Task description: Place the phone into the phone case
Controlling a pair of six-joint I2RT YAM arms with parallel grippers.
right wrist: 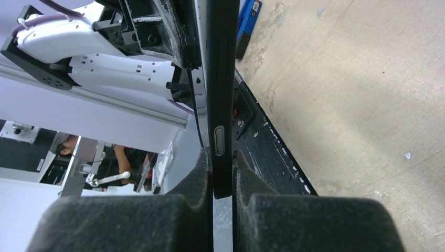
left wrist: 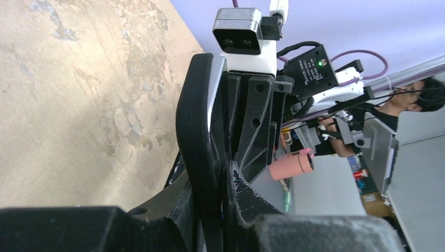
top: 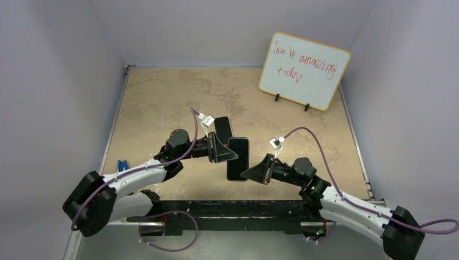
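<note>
Both arms meet above the middle of the table. My left gripper (top: pixel 223 150) is shut on the dark phone, which is held flat between the two grippers. In the left wrist view the phone's dark edge runs up from between the left gripper (left wrist: pixel 223 176). The other dark, phone-shaped thing lies on the table behind. My right gripper (top: pixel 254 173) is shut on the phone's lower part. The right wrist view shows the thin phone (right wrist: pixel 219 89) edge-on, side buttons visible, clamped in the right gripper (right wrist: pixel 223 170).
A whiteboard (top: pixel 303 70) with red writing stands at the back right. A small blue object (top: pixel 122 164) lies by the left wall. A black strip (top: pixel 233 208) runs along the near edge between the arm bases. Tan tabletop (top: pixel 162 97) lies behind the arms.
</note>
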